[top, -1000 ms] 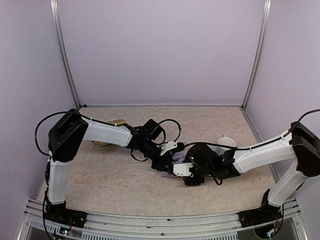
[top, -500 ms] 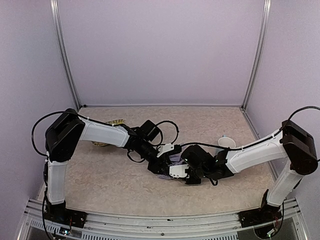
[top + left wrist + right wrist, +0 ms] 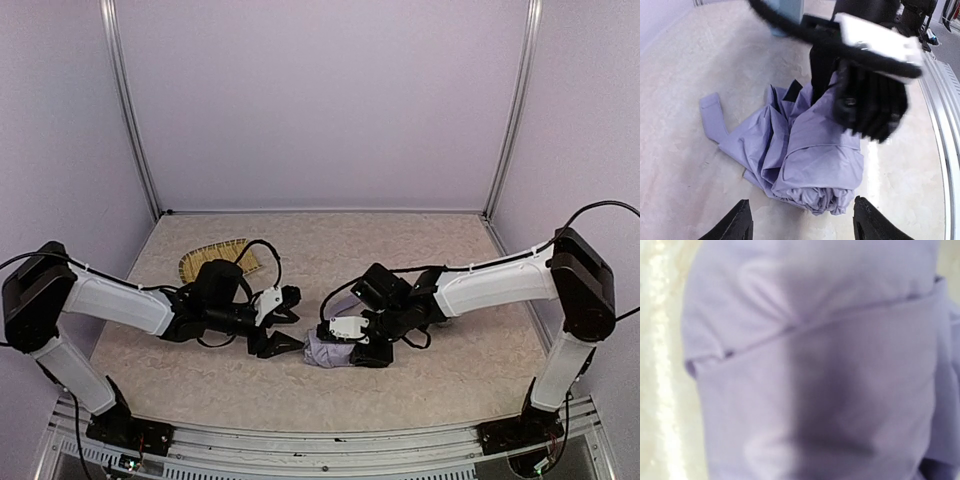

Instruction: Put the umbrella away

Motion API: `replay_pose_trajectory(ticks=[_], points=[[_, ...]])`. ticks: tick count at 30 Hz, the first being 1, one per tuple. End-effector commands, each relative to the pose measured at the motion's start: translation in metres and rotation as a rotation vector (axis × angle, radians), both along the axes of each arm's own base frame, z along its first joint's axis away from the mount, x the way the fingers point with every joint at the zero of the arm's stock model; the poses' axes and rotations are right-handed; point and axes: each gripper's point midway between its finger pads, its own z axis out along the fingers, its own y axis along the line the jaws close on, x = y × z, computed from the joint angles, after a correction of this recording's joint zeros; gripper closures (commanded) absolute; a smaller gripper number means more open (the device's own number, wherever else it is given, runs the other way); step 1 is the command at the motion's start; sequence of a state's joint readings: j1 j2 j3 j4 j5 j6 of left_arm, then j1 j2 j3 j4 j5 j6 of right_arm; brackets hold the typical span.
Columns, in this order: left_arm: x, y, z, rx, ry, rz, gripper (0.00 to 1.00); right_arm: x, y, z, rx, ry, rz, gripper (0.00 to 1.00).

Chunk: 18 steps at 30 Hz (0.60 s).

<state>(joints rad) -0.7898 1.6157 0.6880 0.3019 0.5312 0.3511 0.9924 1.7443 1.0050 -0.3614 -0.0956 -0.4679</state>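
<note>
The umbrella (image 3: 322, 351) lies folded on the table as a lavender bundle of crinkly fabric, its rolled end (image 3: 815, 175) facing my left wrist camera and a loose strap (image 3: 711, 114) trailing to the left. My left gripper (image 3: 284, 322) is open just left of it, and its two black fingertips (image 3: 739, 221) point toward the bundle without touching. My right gripper (image 3: 356, 344) comes from the right and is clamped down on the far part of the bundle (image 3: 867, 102). Lavender fabric (image 3: 810, 370) fills the right wrist view and hides the fingers.
A woven straw tray (image 3: 211, 263) lies at the back left behind my left arm. A light blue cup (image 3: 789, 11) stands behind my right gripper. The metal front rail (image 3: 940, 105) runs along the table's near edge.
My left arm has pulled back to the left, let go of the umbrella and opened. My right gripper has closed on the bundle and shifted left with it.
</note>
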Motion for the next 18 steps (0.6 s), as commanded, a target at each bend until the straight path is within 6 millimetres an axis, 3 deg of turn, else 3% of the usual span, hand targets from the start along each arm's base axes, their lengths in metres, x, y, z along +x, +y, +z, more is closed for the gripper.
replay_pose_trajectory(ticks=[1, 4, 7, 18], points=[[-0.004, -0.001, 0.047, -0.137, -0.250, 0.005, 0.36, -0.073, -0.050, -0.044, -0.221, 0.528, -0.060, 0.84], [-0.028, -0.008, 0.036, -0.048, -0.337, -0.062, 0.38, -0.083, -0.045, -0.040, -0.190, 0.713, -0.064, 0.81], [-0.040, -0.014, 0.013, 0.071, -0.380, -0.099, 0.36, -0.089, -0.044, -0.041, -0.168, 0.839, -0.066, 0.79], [-0.021, -0.031, -0.059, 0.388, -0.485, -0.105, 0.31, -0.067, -0.043, -0.067, -0.180, 0.920, -0.095, 0.78]])
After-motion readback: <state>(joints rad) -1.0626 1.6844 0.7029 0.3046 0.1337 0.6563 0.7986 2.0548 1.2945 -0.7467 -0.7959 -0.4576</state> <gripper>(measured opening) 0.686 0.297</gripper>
